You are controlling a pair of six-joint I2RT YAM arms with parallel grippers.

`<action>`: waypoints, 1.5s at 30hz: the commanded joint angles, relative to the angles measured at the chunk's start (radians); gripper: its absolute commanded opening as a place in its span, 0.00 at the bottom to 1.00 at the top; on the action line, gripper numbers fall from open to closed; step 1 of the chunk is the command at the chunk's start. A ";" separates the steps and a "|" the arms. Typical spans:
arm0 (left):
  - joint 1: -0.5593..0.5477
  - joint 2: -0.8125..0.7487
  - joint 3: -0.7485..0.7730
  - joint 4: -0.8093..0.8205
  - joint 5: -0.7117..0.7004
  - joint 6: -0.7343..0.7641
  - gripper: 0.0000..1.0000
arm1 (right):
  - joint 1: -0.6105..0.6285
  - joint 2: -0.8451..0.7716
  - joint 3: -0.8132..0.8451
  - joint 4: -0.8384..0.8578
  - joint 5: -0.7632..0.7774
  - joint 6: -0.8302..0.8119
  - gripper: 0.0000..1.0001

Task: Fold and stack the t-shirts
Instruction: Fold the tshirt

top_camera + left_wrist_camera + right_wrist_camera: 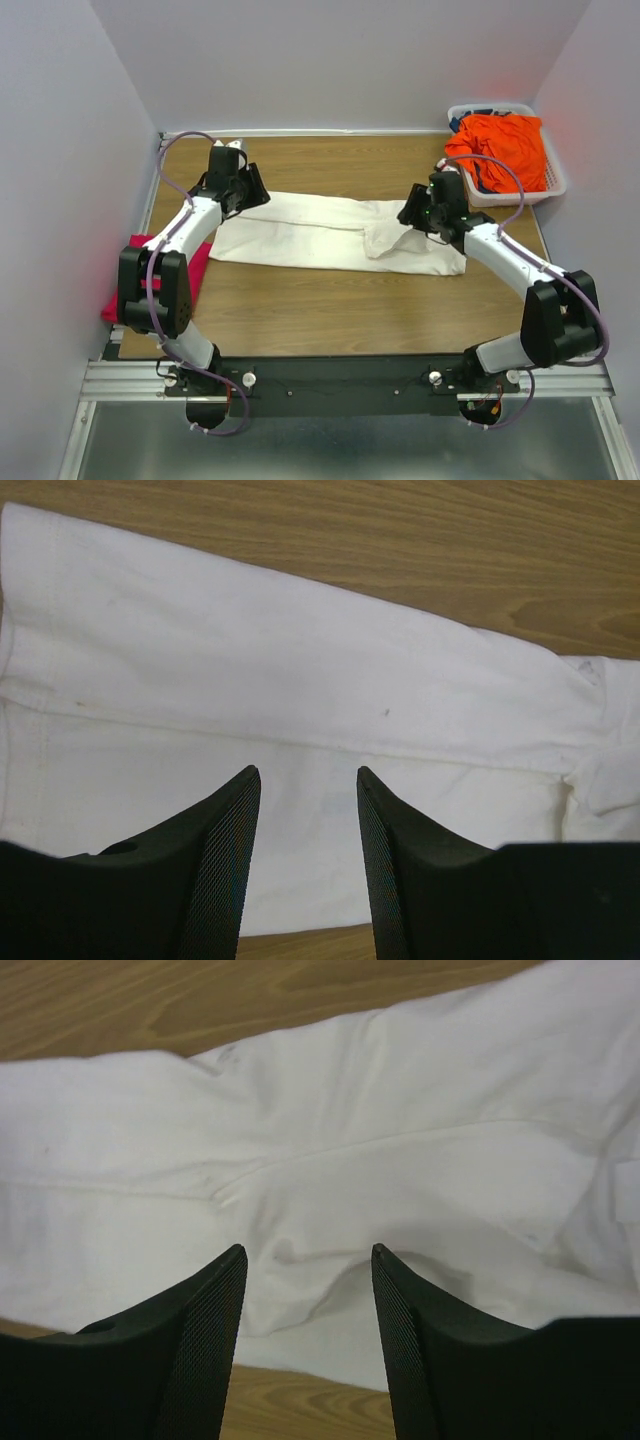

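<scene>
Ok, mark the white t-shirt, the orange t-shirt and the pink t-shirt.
white t-shirt (320, 232): top external view, middle of the flattened body.
orange t-shirt (505, 145): top external view, top of the crumpled heap.
pink t-shirt (112, 308): top external view, its near left corner.

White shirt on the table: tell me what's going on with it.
Two robot arms are folding t-shirts. The cream-white t-shirt lies folded into a long strip across the table. The left gripper and the right gripper hover over its two ends, both open and holding nothing. The orange t-shirt sits in the white basket at the far right; the pink t-shirt lies at the table's left edge.
</scene>
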 commanded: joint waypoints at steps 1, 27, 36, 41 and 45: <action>-0.048 -0.003 -0.001 0.000 0.017 -0.011 0.52 | -0.127 0.063 0.027 -0.077 0.066 -0.003 0.60; -0.438 0.173 0.054 0.057 0.063 -0.094 0.55 | -0.142 -0.319 -0.346 -0.123 -0.187 0.095 0.49; -0.525 0.313 0.152 0.094 0.137 -0.109 0.59 | -0.141 -0.278 -0.294 -0.123 -0.058 0.124 0.49; -0.542 0.374 0.194 0.097 0.140 -0.114 0.56 | -0.142 -0.200 -0.207 -0.121 0.106 0.129 0.48; -0.544 0.406 0.214 0.095 0.148 -0.111 0.49 | -0.144 -0.094 -0.156 -0.114 0.132 0.119 0.47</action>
